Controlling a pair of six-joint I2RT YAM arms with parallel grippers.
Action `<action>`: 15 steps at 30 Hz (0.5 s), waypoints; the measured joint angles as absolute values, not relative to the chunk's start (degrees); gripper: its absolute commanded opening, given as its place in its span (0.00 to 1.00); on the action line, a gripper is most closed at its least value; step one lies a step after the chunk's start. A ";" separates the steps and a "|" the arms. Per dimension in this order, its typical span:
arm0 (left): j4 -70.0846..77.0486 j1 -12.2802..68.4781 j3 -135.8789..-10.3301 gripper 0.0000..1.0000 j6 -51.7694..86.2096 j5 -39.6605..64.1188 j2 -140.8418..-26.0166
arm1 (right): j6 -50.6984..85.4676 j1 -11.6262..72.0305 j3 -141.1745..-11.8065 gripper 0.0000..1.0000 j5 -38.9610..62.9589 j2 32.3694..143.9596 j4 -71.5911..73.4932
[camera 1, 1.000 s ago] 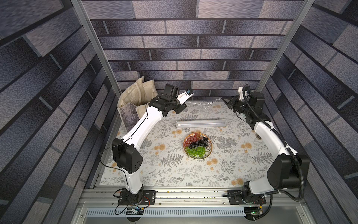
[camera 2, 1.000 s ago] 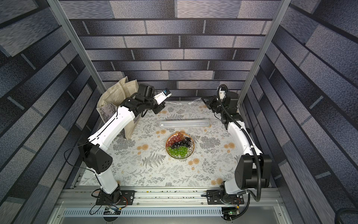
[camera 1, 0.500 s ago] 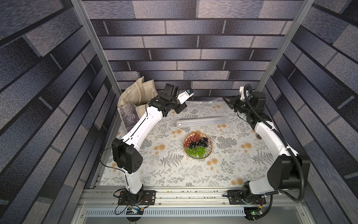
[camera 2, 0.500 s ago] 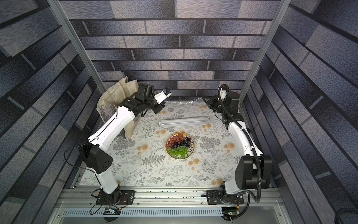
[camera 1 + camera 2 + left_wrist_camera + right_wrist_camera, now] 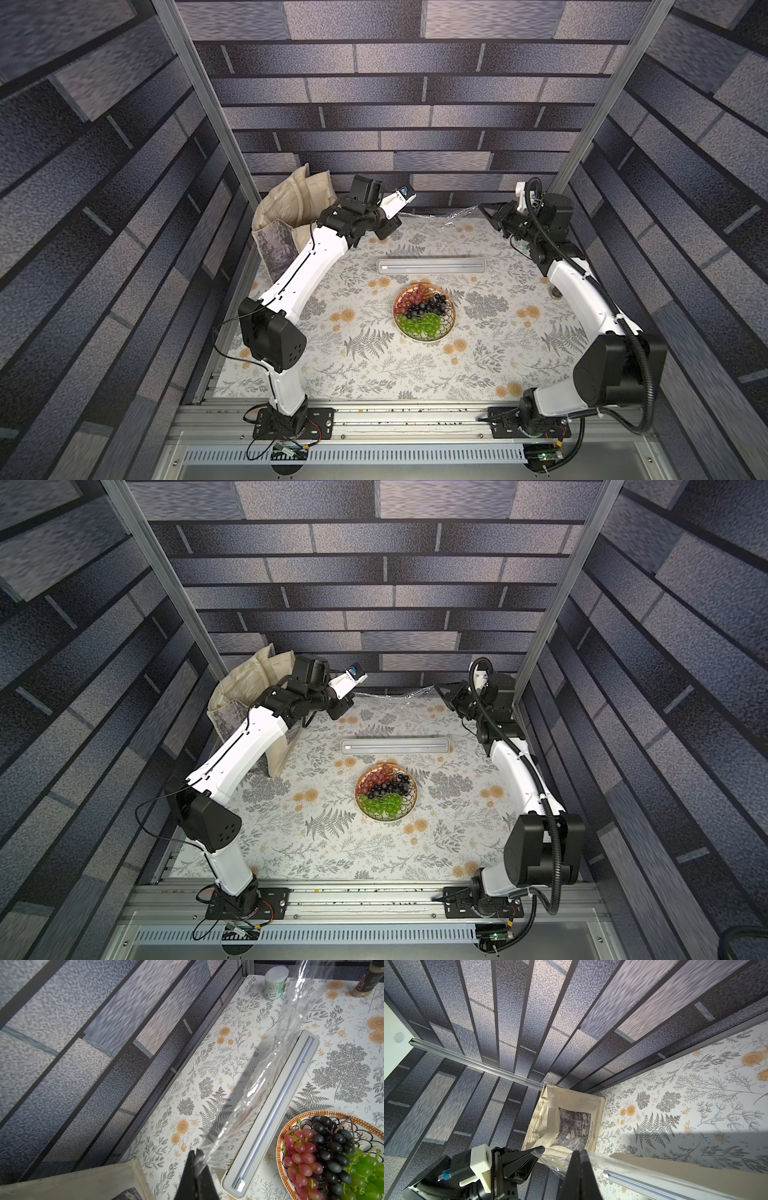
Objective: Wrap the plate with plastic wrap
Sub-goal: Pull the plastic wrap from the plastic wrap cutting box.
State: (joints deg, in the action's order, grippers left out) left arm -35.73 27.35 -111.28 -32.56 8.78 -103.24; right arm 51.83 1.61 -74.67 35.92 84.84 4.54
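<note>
Right gripper (image 5: 486, 208) has edged up and slightly right; it and the left gripper (image 5: 195, 1165) pinch the plastic wrap (image 5: 440, 215) taut at upper centre, claws fully closed. Drawing-out seems done; next, lower it over the plate (image 5: 452, 321) at centre

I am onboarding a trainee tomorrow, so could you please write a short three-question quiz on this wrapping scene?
1. True or false: the plastic wrap already covers the plate.
2. What is the left gripper shut on? A) the dispenser box B) the plastic wrap C) the tote bag
3. Which colour of grapes lies nearest the robot's bases?

Key: 1 false; 2 B; 3 green.
</note>
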 measured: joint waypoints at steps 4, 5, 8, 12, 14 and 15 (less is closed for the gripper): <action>-36.18 27.35 -111.61 0.01 -32.56 8.78 -103.24 | 51.83 1.56 -74.89 0.00 35.90 84.82 4.49; -36.36 27.35 -111.77 0.01 -32.56 8.78 -103.24 | 51.83 1.56 -74.89 0.00 35.92 84.82 4.49; -36.53 27.35 -111.94 0.01 -32.56 8.75 -103.24 | 51.83 1.56 -74.98 0.00 35.92 84.82 4.47; -36.71 27.35 -112.27 0.01 -32.56 8.58 -103.24 | 51.83 1.56 -75.68 0.00 35.92 84.82 4.01; -36.97 27.35 -112.71 0.01 -32.56 8.56 -103.24 | 51.81 1.56 -76.03 0.00 35.92 84.82 4.01; -36.99 27.35 -112.90 0.01 -32.56 8.58 -103.24 | 51.83 1.56 -76.23 0.00 35.92 84.82 4.03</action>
